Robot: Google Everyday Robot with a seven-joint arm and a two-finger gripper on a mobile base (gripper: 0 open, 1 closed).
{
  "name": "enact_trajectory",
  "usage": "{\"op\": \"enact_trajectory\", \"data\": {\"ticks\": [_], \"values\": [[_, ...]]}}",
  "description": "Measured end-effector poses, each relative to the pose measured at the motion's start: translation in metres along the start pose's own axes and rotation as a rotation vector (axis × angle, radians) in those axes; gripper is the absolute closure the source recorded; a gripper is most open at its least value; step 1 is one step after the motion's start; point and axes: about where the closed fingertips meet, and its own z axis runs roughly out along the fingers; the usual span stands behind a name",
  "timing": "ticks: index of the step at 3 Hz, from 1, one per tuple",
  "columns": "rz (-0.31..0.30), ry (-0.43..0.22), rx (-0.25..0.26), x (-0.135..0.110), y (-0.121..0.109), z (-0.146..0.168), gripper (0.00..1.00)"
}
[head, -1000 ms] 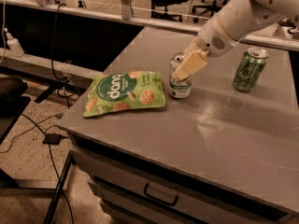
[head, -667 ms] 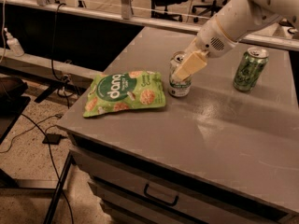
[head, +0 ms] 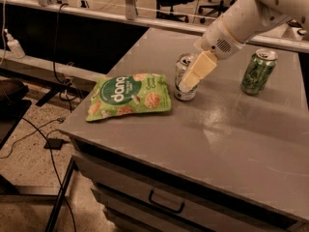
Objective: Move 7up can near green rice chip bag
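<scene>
The 7up can [head: 183, 65], silver-white with a silver top, stands upright on the grey table [head: 231, 129]. It is just right of the green rice chip bag [head: 129, 96], which lies flat with its "dang" lettering up. The can's base is close to the bag's right edge. My gripper [head: 187, 84] reaches down from the upper right on the white arm [head: 241, 18] and is at the can. Its cream-coloured part lies across the can's right front side and hides part of it.
An all-green can [head: 259, 71] stands upright at the back right of the table. The table's left edge runs just beside the bag, and its front has drawers with a handle [head: 165, 204]. Cables and a stand leg lie on the floor at the left.
</scene>
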Motion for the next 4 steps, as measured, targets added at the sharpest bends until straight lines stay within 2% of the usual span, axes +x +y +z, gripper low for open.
{"op": "enact_trajectory", "data": {"ticks": [1,2,3,4], "values": [[-0.015,-0.017,0.002,-0.004,0.001,-0.005,0.0],[-0.083,-0.057,0.028,-0.012,0.004,-0.032,0.0],[-0.216,-0.081,0.034,-0.022,0.006,-0.072,0.0],[-0.285,-0.127,0.051,-0.017,0.002,-0.112,0.0]]}}
